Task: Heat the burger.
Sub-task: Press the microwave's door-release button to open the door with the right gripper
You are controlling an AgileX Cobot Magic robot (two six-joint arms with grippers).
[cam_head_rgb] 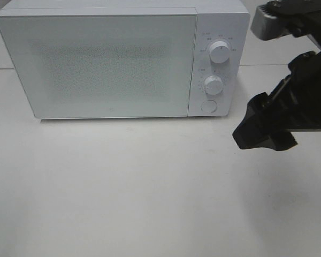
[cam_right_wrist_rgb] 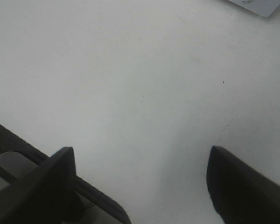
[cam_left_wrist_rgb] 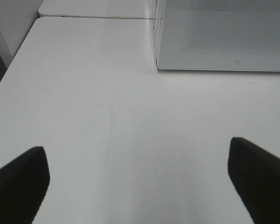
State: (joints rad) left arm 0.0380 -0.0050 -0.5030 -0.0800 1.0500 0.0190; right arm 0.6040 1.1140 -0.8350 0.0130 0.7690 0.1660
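White surfaces fill all three views, and the burger shows in none of them. We note that the microwave (cam_head_rgb: pixel 112 59) has its door (cam_head_rgb: pixel 96 64) shut. The door panel is frosted and speckled, so we cannot tell what is behind it.

Microwave: white, standing toward the far edge of the tabletop (cam_head_rgb: pixel 123 187) with its front facing the near edge. The control strip is on its right side and carries an upper knob (cam_head_rgb: pixel 220 52), a lower knob (cam_head_rgb: pixel 213 84) and a round button (cam_head_rgb: pixel 208 106) below them. The markings around the knobs are too small to read.

Right gripper (cam_head_rgb: pixel 265 131): black, held above the tabletop near the right edge, just to the right of the control strip and apart from it. In the right wrist view its fingers (cam_right_wrist_rgb: pixel 46 186) stand wide apart with only bare tabletop between them, so the jaws are spread and hold nothing. A corner of the microwave base just shows at that view's margin. A dark strip beside one finger is too blurred for us to identify.

Left gripper (cam_left_wrist_rgb: pixel 140 182): seen in its wrist view only. Its two dark fingers (cam_left_wrist_rgb: pixel 261 182) are also wide apart over bare tabletop, so it is agape and empty. It is near the left edge of the tabletop and faces the front left corner of the microwave, well apart from it. A seam between table sections runs along the far edge.
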